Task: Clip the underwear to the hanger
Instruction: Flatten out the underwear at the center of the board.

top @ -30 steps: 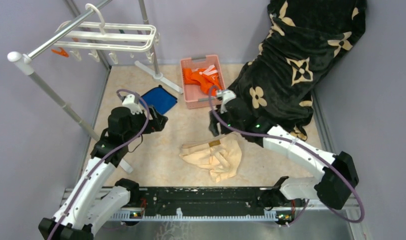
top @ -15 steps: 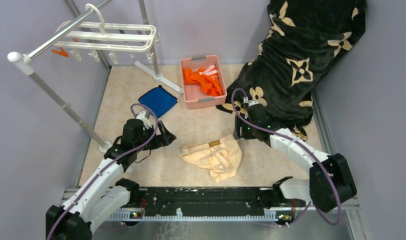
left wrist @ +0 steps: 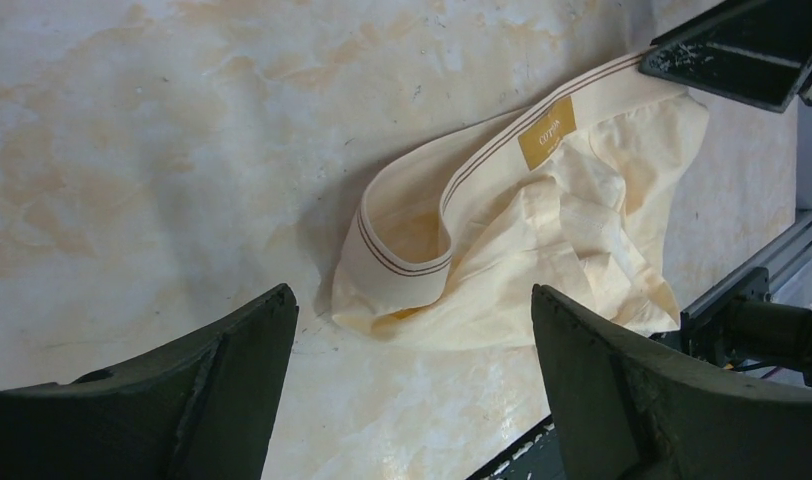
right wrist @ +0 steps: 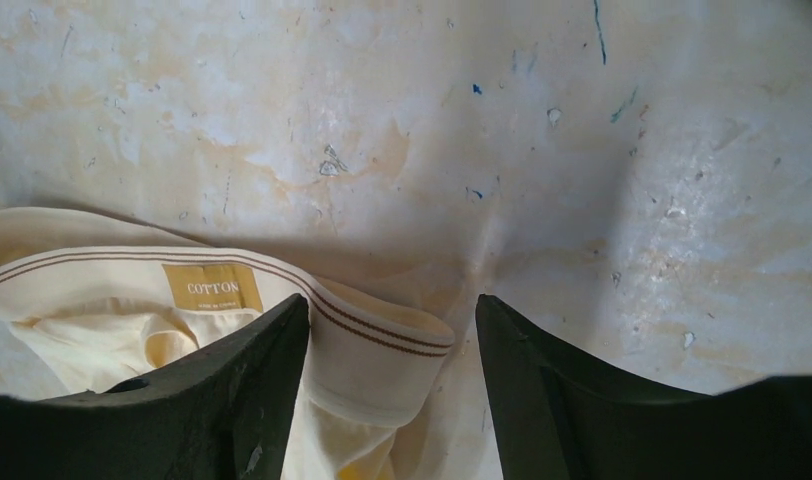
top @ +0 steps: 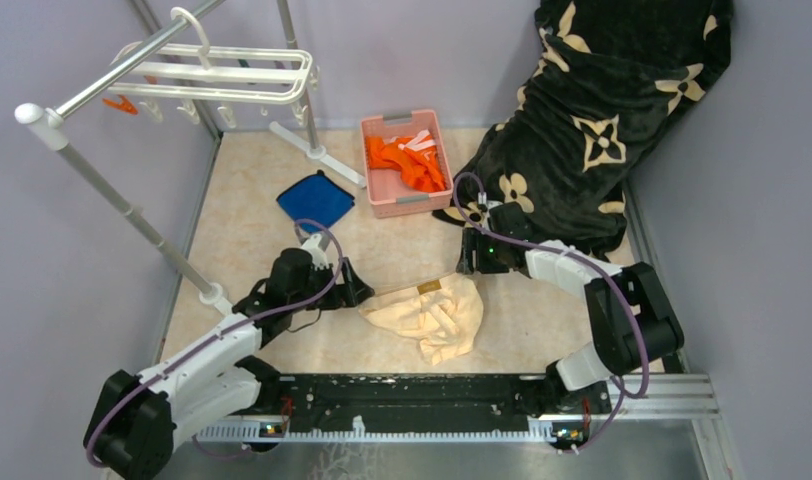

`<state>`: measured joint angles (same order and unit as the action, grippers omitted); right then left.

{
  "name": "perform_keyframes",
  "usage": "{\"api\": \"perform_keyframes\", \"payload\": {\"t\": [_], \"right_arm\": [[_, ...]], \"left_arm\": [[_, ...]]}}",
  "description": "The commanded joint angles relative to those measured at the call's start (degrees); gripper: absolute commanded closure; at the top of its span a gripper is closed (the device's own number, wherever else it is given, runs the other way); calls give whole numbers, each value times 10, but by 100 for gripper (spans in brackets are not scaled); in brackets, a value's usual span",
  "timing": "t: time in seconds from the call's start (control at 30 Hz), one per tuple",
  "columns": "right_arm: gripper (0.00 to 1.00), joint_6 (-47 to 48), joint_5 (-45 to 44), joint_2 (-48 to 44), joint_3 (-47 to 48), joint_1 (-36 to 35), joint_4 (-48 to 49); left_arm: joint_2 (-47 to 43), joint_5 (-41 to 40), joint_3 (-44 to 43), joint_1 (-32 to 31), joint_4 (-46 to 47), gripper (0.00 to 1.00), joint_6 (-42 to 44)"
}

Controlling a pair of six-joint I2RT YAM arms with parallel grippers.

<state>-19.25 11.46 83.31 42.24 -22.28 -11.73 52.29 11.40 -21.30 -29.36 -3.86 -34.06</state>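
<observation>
Hovering by the waistband (left wrist: 402,262) of the underwear (top: 429,316) on the worktop (top: 252,250), left end effector (left wrist: 412,300) and right end effector (right wrist: 390,305) gape wide — we risk pinching one layer and dropping it before the hanger (top: 212,72).

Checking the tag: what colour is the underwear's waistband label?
The underwear's label is mustard yellow; right wrist view.

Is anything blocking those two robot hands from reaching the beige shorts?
No, nothing visible. The left hand and the right hand, both open, hang close over opposite ends of the underwear.
</observation>
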Motion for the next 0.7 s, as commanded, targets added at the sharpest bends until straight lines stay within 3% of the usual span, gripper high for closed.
{"api": "perform_keyframes", "payload": {"t": [0.0,0.3,0.5,0.67], "right_arm": [[38,14,39,28,35,8,39],[43,17,36,51,35,8,45],[49,17,46,66,38,8,54],[57,17,49,68,41,8,54]], "left_arm": [[29,-28,6,-36,47,9,9],[115,-111,-16,-95,46,20,10],[146,-117,-27,-103,75,25,23],[161,-107,-38,-105,93,43,33]]}}
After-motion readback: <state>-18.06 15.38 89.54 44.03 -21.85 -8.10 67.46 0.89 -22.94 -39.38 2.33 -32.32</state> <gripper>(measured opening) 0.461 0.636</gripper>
